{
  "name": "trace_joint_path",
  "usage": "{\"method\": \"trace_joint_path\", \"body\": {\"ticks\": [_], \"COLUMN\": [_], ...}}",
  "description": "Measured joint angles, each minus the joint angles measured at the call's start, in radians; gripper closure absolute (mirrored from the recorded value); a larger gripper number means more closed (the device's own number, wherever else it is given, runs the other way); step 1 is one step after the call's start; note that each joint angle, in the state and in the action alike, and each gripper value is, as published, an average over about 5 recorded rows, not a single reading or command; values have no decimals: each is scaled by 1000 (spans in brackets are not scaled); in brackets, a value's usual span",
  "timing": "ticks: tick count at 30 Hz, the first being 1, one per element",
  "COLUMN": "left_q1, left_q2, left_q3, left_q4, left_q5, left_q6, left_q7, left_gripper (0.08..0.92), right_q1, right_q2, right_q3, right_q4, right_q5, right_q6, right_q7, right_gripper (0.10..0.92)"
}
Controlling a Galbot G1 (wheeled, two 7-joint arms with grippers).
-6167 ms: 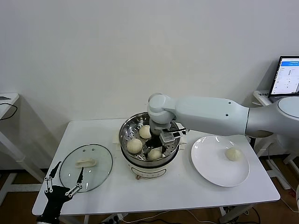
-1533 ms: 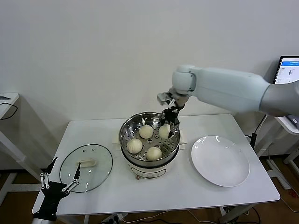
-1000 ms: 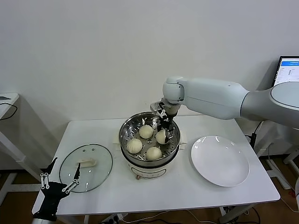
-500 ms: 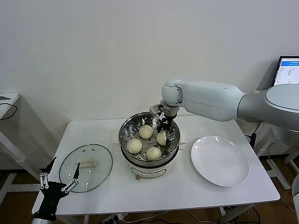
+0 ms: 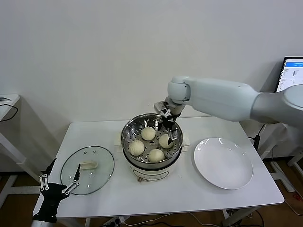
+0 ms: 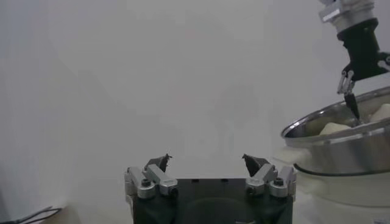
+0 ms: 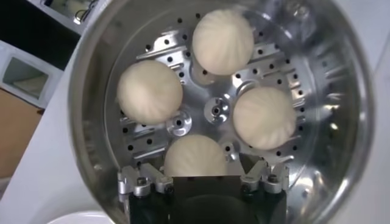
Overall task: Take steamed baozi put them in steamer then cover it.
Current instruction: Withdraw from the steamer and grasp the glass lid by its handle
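Well, I've got the white table point(image 5: 142, 198) in front of me, with the steamer point(image 5: 131, 125) at its middle, the glass cover point(image 5: 102, 165) lying flat to its left and an empty white plate point(image 5: 222, 163) to its right. All four steamed baozi point(image 7: 149, 91) sit on the perforated tray inside the pot (spaced around the centre stud, none touching). My right gripper point(image 5: 168, 129) hangs over the rear-right bun with its fingers parted and nothing between them; the wrist view looks straight down into the pot. My left gripper point(image 5: 59, 182) waits high off the table's front-left corner, just short of the cover, jaws spread wide and empty. I judge the loading done and the cover next. My worry is the cream bar handle point(image 5: 88, 165): it's slim and low against the glass, so a shallow pinch could slip and drop the lid. Coming in off-centre could clip the pot's rim, or the right arm if it isn't clear.
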Motion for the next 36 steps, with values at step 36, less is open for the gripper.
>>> {"method": "trace_joint_path", "body": {"ticks": [36], "left_q1": [-114], "left_q2": [59], "left_q3": [36], "left_q4": [73], "left_q5": [451], "left_q6": [32], "left_q7": [-127], "left_gripper": [177], "right_q1": [-1347], "right_q2": [-347], "right_q3": [1407], "right_q4": [285], "right_q5": [104], "right_q6": [500], "right_q7": [1199], "right_gripper": [203]}}
